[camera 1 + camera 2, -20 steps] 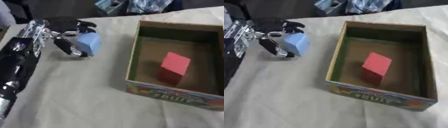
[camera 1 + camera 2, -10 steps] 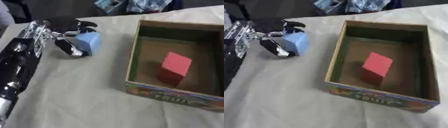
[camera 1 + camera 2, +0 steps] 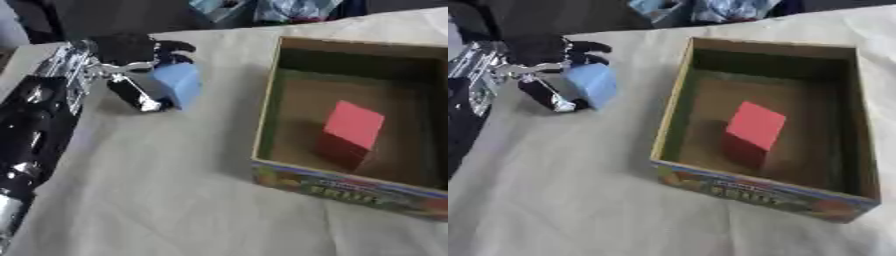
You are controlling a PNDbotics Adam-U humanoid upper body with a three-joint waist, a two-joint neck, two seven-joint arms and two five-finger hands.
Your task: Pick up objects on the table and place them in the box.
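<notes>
One hand is at work: the left hand (image 3: 131, 70) comes in from the left side of the counter (image 3: 175, 190), its fingers and thumb curled round a pale blue block (image 3: 178, 85). Whether the block is off the cloth or resting on it is hard to tell from above; it seems still to rest on the surface. The block looks rigid and light, probably foam or painted wood, with flat faces and blunt corners, so it should not deform or slip much if held across two opposite faces, as it appears to be now. To the right, well apart from the hand, stands the open cardboard box (image 3: 677, 95), with a printed front wall. Inside it a red block (image 3: 754, 127) lies on the brown floor, toward the middle, leaving free floor on its far side. The right hand shows in neither view.
</notes>
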